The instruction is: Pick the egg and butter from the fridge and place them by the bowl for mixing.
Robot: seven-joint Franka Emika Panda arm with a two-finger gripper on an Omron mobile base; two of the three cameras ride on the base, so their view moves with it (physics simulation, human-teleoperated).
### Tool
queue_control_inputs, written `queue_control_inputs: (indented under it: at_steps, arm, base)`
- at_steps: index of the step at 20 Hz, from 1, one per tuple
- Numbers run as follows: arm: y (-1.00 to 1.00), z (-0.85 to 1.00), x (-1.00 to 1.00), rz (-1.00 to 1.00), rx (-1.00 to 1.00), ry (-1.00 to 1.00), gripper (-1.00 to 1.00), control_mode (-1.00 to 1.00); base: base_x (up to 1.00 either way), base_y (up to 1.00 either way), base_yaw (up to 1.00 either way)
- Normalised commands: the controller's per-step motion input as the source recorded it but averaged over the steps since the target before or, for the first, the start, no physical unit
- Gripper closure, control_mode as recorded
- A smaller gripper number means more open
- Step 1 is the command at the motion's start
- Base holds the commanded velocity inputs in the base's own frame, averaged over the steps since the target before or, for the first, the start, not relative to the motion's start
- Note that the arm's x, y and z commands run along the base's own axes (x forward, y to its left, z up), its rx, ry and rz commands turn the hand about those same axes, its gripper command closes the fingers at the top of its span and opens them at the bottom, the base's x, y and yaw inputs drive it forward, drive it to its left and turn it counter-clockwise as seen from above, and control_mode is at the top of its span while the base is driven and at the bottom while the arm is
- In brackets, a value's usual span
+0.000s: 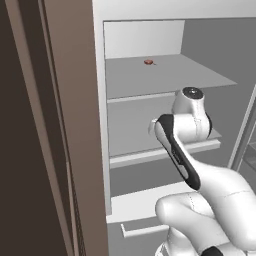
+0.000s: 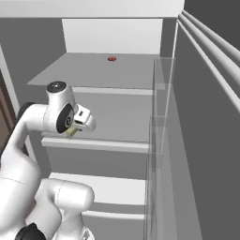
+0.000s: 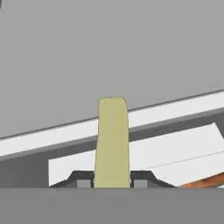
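Note:
The butter [image 3: 112, 140], a pale-yellow stick, stands up between my gripper's [image 3: 112, 181] two dark fingertips [image 3: 81, 179] in the hand view, and the gripper is shut on it. In the right base view the gripper [image 2: 72, 133] hangs just above the front lip of the fridge's middle shelf [image 2: 117, 117], with a bit of yellow butter [image 2: 71, 134] showing under the hand. The fridge [image 1: 165, 75] stands open ahead, its grey shelves facing me. The egg and the bowl are out of view.
A small flat red thing [image 1: 149, 62] [image 2: 111, 58] lies at the back of the upper shelf. The bottom drawer's bar handle [image 1: 145, 230] sits below the arm. The open door with its racks [image 2: 201, 140] stands close on the right. A brown cabinet side [image 1: 75, 125] stands on the left.

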Motion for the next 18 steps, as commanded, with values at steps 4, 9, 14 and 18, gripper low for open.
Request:
queue_control_inputs:
  at_steps: [4, 9, 14, 18]
  arm:
    - [0.00, 0.00, -0.90, 0.00, 0.00, 0.17, 1.00, -1.00]
    - [0.00, 0.31, -0.64, 0.00, 0.00, 0.25, 1.00, -1.00]
    - [-0.03, 0.20, -0.34, 0.00, 0.00, 0.17, 1.00, -1.00]
    - [-0.14, 0.34, -0.41, 0.00, 0.00, 0.03, 1.00, -1.00]
  base:
    - [0.00, 0.00, 0.00]
    - [0.00, 0.00, 0.00]
    - [0.00, 0.00, 0.00]
    - [0.00, 0.00, 0.00]
